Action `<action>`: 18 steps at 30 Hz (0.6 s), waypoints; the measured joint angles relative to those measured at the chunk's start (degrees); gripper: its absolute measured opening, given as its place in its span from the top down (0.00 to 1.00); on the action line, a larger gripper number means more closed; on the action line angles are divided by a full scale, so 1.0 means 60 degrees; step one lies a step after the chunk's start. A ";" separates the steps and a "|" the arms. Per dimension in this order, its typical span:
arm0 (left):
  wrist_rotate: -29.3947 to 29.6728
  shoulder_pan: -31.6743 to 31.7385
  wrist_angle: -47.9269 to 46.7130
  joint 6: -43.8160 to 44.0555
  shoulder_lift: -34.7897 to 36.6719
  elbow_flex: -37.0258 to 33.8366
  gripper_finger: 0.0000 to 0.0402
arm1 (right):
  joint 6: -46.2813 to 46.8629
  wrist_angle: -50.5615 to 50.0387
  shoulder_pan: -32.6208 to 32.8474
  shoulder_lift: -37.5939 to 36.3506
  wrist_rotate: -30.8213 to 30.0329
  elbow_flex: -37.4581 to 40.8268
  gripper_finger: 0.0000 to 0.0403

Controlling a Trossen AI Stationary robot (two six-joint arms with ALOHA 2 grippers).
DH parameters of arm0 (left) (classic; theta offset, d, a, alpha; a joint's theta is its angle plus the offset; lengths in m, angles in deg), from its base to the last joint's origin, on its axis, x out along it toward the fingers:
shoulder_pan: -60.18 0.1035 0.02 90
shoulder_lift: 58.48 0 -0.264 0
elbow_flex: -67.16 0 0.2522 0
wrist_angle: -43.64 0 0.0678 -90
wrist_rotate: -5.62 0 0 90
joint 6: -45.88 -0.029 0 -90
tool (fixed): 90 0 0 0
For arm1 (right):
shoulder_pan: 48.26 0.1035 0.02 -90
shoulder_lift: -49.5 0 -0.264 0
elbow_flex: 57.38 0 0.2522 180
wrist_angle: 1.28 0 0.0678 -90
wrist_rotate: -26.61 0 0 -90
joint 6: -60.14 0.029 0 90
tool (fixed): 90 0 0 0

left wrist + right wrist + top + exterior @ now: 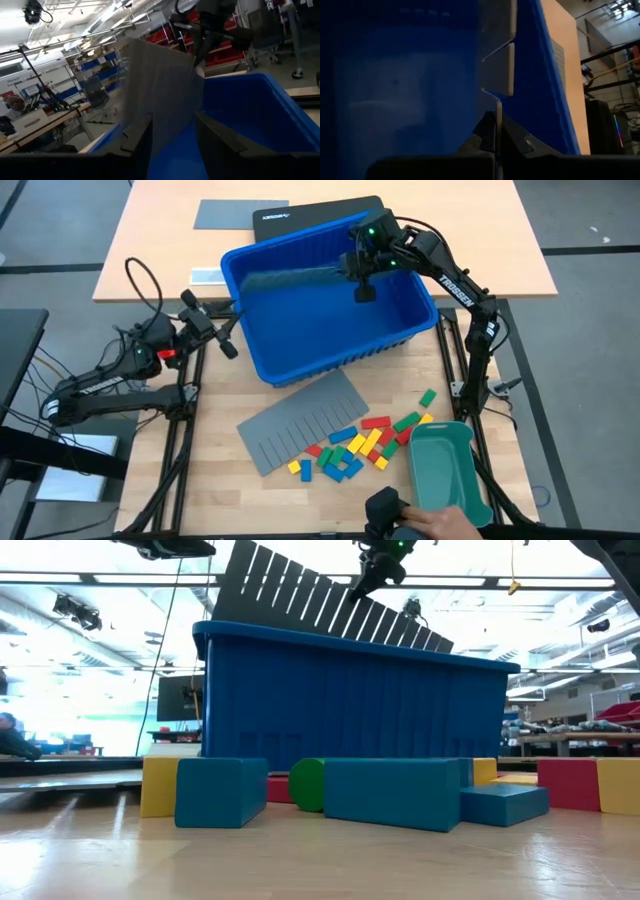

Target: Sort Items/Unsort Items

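The right tool [364, 288] is clamped on a grey slotted divider [330, 600] held tilted over the blue bin [270, 350]; lower it slowly and evenly. The left tool [228, 335], beside the bin, is half open and empty. Toy blocks [355, 450] lie on the table [215, 490] in front of the bin.

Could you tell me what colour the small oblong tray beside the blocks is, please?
Teal-green; the tray shows best in the high view.
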 joint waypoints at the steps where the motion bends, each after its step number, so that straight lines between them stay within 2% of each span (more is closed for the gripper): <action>1: 0.0000 0.0000 0.0000 0.0000 0.0036 0.0000 0.62 | -0.0042 -0.0121 0.0040 -0.0007 -0.0017 0.0000 1.00; 18: 0.0004 0.0004 -0.0170 0.0036 -0.0001 0.0000 0.62 | -0.0213 -0.0833 0.0042 -0.0011 0.0111 0.0004 1.00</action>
